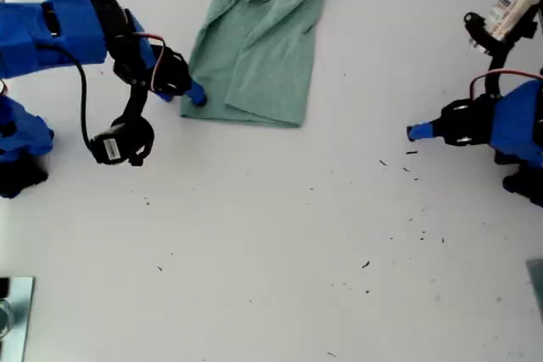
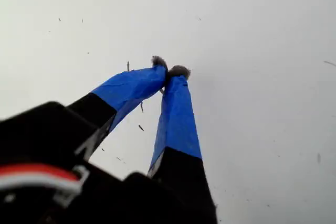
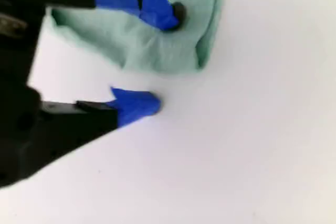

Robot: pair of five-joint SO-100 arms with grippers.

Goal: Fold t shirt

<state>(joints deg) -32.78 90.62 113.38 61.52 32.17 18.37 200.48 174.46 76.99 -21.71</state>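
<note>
T-shirt (image 1: 259,48): a soft, wrinkled, pale sage-green cloth garment, already doubled into a narrow strip, lying in the upper middle of the exterior view on the white table (image 1: 280,243), its collar end running off the top edge. My second gripper (image 1: 193,96), the blue-taped one at the exterior view's left, stands at the strip's lower left corner. In the second wrist view this gripper (image 3: 165,59) has its jaws spread, one fingertip (image 3: 176,14) over the cloth and the other on bare table just beside the hem; nothing is pinched yet. My first gripper (image 2: 170,72), seen at the exterior view's right (image 1: 417,131), well apart from the garment, has its blue tips pressed together on nothing.

The step in hand appears to be taking hold of the hem corner for the next fold. To do it well, the lower jaw should slide under every layer before closing, so the whole thickness lifts together. The fold should then carry the hem toward the collar, low and slow, to avoid dragging the strip askew.
</note>
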